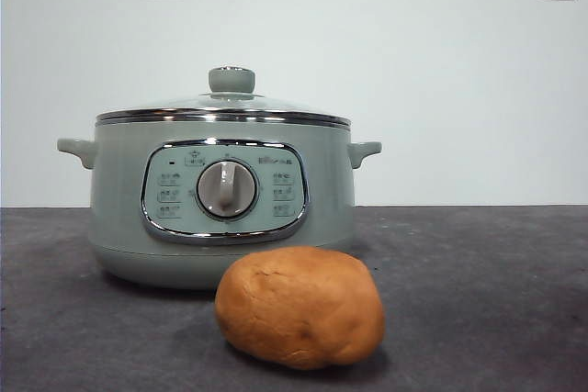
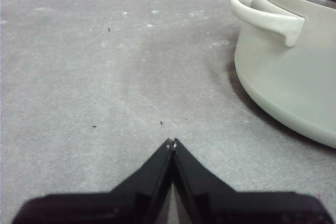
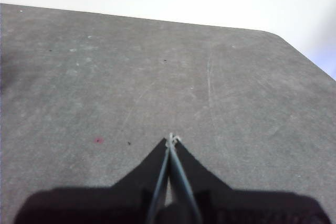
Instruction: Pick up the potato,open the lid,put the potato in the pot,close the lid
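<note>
The potato (image 1: 300, 308) lies untouched at the pot's (image 1: 220, 204) five o'clock, lid (image 1: 225, 106) on; both the left gripper (image 2: 172, 142) and right gripper (image 3: 171, 138) are clenched empty, so one must open and reach.

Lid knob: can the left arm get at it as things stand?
Probably yes. The knob stands bare atop the lid, nothing over it. The left end effector waits shut over bare table beside the pot; it must open first.

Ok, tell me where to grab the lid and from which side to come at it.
Grip the round knob at the top centre of the lid, coming straight down from above with the jaws spread either side of it. The glass dome is shallow and smooth, and its chrome rim sits flush on the pot, so only the knob stands up enough to pinch.
</note>
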Controlling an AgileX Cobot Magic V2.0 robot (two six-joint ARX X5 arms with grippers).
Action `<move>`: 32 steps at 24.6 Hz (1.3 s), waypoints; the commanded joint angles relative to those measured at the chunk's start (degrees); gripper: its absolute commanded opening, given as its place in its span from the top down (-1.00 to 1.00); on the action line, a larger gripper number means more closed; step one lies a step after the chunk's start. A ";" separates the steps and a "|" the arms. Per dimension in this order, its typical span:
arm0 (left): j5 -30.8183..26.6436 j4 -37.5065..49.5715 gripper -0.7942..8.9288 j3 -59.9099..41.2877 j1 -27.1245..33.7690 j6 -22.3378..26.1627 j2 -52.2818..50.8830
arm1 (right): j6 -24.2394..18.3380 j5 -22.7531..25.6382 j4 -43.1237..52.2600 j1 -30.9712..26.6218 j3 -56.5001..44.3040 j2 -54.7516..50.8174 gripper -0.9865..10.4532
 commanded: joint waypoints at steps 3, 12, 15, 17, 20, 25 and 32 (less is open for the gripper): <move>0.24 0.33 0.84 -0.61 0.17 0.09 0.02 | -0.33 -0.15 0.35 -0.04 -0.61 -0.07 0.83; 0.26 0.37 0.84 -0.61 0.17 0.07 0.02 | -0.09 -0.17 0.37 -0.04 -0.61 -0.07 0.83; 0.26 0.37 0.84 -0.61 0.17 0.04 0.02 | 0.39 -0.22 0.33 -0.04 -0.61 -0.07 0.83; 0.26 0.35 0.84 -0.61 0.17 0.04 0.02 | 2.93 -0.22 0.33 -0.04 -0.61 -0.07 0.83; 0.26 0.35 0.84 -0.61 0.17 0.04 0.02 | 8.13 -0.20 0.33 -0.04 -0.61 -0.07 0.83; 0.26 0.35 0.84 -0.61 0.17 0.04 0.02 | 12.52 -0.20 0.33 -0.04 -0.61 -0.07 0.83; 0.33 0.66 0.83 -0.13 0.17 -0.02 0.02 | 13.88 -0.28 0.28 -0.02 -0.37 -0.07 0.82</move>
